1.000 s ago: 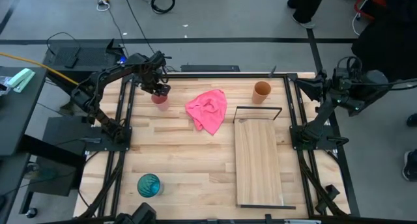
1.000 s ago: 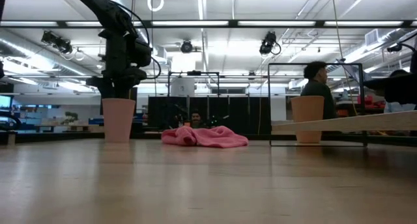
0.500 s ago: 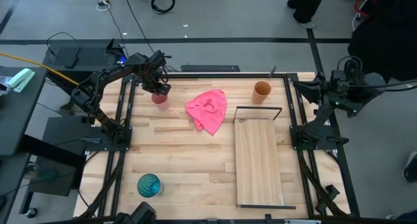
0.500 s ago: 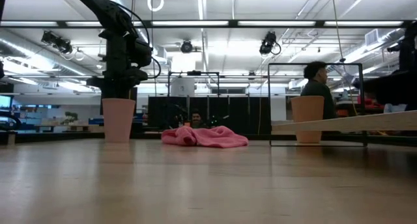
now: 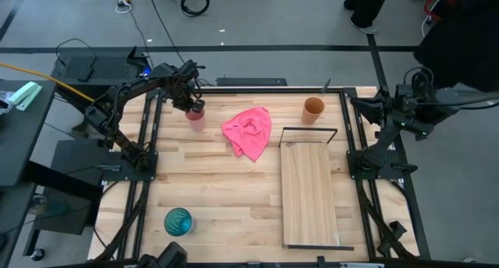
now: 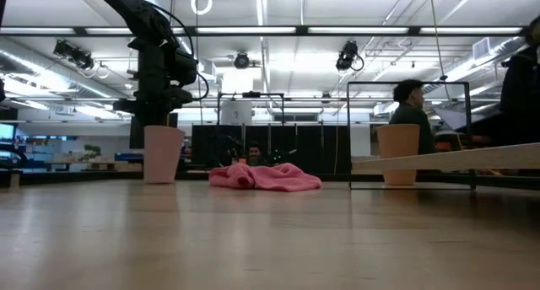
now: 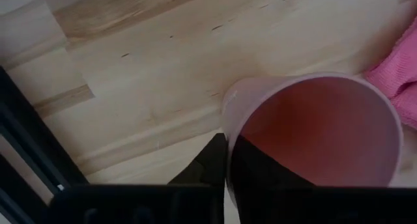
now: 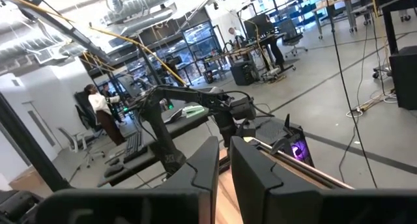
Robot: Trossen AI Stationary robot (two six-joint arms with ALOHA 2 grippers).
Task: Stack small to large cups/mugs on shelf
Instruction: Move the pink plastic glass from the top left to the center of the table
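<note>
The left gripper (image 5: 191, 105) clamps the rim of the pale pink cup (image 5: 195, 118), 1 finger inside, near the pink cloth (image 5: 249, 132); the right gripper (image 8: 223, 160), fingers nearly together, waits off-table.

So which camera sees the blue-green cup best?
Only the high view: the teal cup stands alone near the table's front left corner. The low view and both wrist views don't show it.

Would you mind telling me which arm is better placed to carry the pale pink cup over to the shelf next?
The left. Its claw is already at the pink cup, with one finger inside the rim in the left wrist view. The right claw waits at the table's right edge, far from that cup.
</note>
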